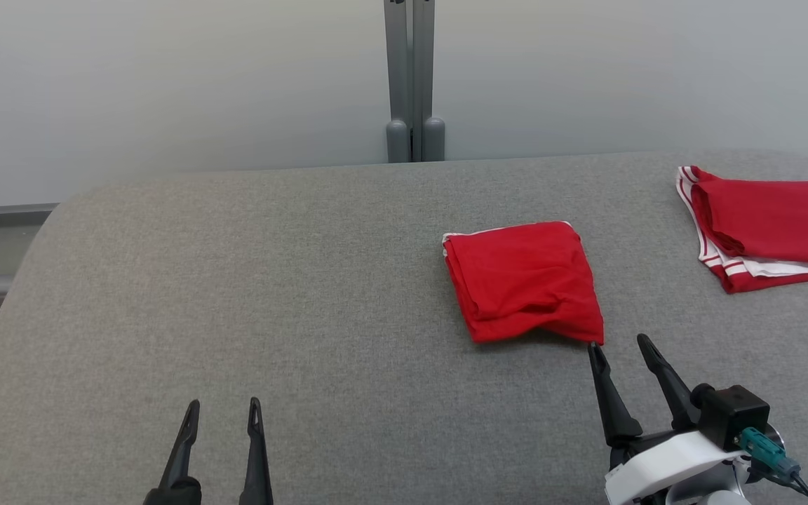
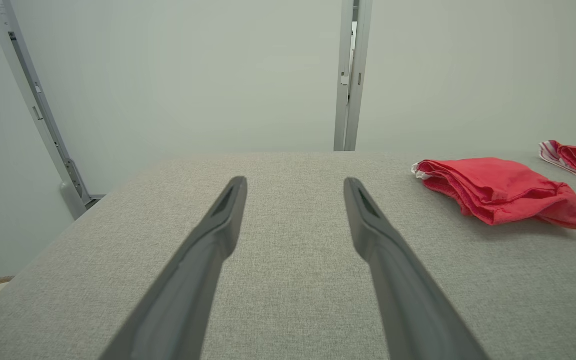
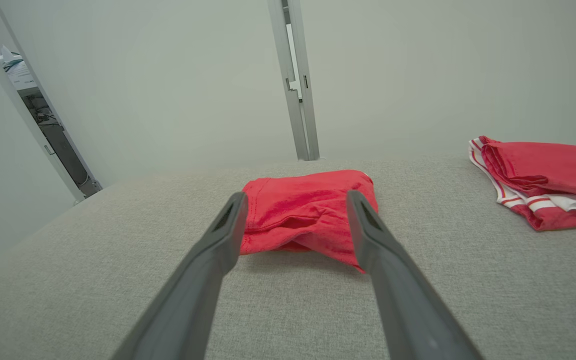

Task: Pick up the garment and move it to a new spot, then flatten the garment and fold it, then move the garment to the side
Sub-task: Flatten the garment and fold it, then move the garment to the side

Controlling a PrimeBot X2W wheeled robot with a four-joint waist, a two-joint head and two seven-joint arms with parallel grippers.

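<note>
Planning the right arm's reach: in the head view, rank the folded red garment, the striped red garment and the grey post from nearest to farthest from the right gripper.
From the right gripper:
1. Folded red garment, just ahead of its fingertips.
2. Striped red garment, far right.
3. Grey post, at the very back.

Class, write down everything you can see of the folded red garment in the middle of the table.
The garment is plain red, soft knit-looking cloth, folded into a rough, rumpled square with white trim at its far edge. It lies flat on the grey table, apart from the striped garment. The right gripper, fingers open, points at its near corner; contact is unclear.
</note>
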